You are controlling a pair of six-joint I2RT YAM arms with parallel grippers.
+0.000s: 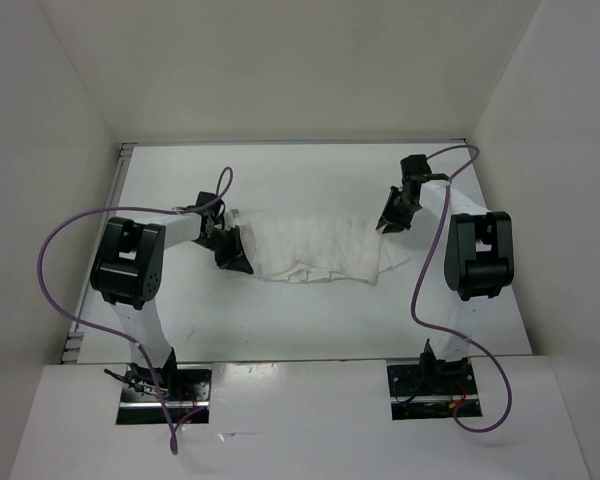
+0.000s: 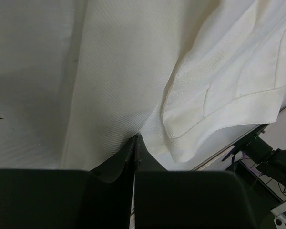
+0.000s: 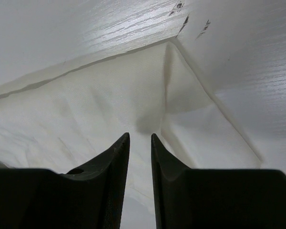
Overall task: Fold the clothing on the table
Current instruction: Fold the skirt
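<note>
Our left tool (image 2: 136, 139) clenches the clothing (image 1: 320, 248) at its edge, likely to lift it off the bench (image 1: 280, 175); our right tool (image 3: 139, 136) hovers parted over the opposite corner.

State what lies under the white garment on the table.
Only the white table shows, bare all around the clothing. The surface directly beneath the fabric is covered, so anything lying there cannot be seen.

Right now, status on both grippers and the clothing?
Left gripper shut on clothing, left edge. Right gripper open, fingers at right corner. Clothing rumpled, partly folded over. Nothing seen blocking.
</note>
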